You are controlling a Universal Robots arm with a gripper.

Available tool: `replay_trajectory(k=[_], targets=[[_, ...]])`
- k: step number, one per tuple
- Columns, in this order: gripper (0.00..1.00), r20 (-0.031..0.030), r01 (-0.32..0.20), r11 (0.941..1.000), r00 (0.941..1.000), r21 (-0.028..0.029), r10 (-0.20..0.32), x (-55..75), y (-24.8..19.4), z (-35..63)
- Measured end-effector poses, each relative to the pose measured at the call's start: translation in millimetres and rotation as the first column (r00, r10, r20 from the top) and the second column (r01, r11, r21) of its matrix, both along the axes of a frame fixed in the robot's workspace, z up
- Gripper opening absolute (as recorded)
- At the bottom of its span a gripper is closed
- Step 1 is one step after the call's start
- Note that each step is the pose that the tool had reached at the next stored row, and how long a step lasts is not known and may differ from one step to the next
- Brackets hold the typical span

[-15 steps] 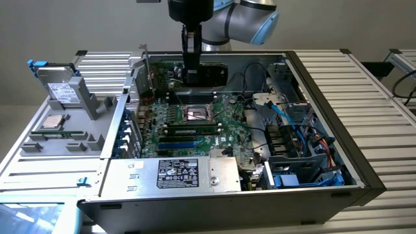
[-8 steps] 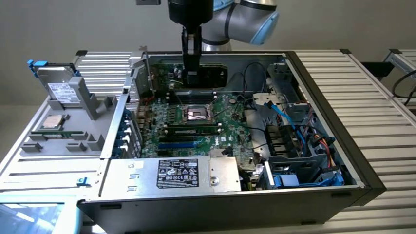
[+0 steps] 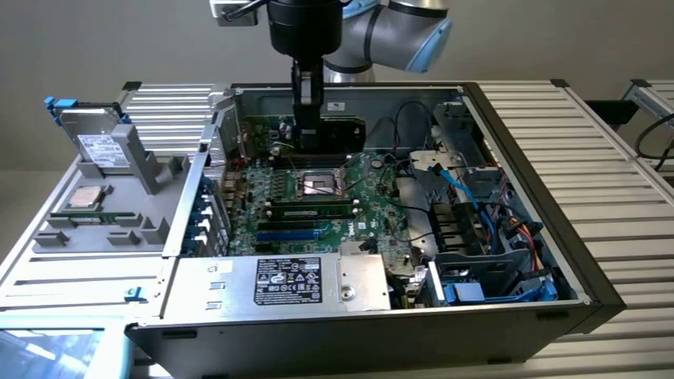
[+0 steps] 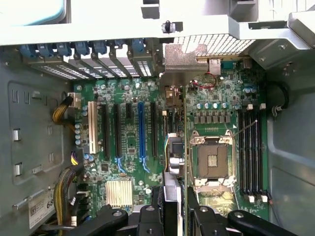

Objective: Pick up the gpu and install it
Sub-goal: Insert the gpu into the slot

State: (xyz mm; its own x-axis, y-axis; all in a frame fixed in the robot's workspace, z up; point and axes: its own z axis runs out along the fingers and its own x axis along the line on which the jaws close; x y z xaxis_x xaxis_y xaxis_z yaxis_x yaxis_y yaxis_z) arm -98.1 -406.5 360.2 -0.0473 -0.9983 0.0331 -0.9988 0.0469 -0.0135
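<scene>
The gpu (image 3: 339,136), a small card with a black cooler face, hangs upright over the green motherboard (image 3: 316,207) toward the far end of the open computer case. My gripper (image 3: 306,139) is shut on its top edge. In the wrist view the gpu (image 4: 172,152) appears edge-on as a thin strip running out from my gripper (image 4: 173,199). It sits above the board between the black expansion slot (image 4: 153,129) and the empty processor socket (image 4: 212,160), with a long blue slot (image 4: 141,128) just beyond. Whether its lower edge touches a slot I cannot tell.
The case walls (image 3: 495,134) close in on all sides. A labelled power supply (image 3: 284,280) fills the near end, and blue and black cables (image 3: 463,193) crowd the exterior view's right. A grey tray (image 3: 106,229) on the exterior view's left holds a silver drive (image 3: 100,146) and a processor chip (image 3: 87,197).
</scene>
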Motion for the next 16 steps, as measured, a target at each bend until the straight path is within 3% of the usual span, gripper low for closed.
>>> replay_trajectory(k=[3,5,11,16], targets=[[0.29,-0.0001,-0.001,1.0,1.0,0.0038,0.001,-3.2,-10.0,-1.8],[0.29,0.0,-0.001,1.0,1.0,0.0046,0.001,-3.7,-14.4,-3.6],[0.29,-0.0022,-0.005,1.0,1.0,0.0047,0.005,-6.2,-19.7,-14.0],[0.29,-0.0102,-0.01,0.9999,0.9999,0.0046,0.01,-9.3,-23.4,-20.5]])
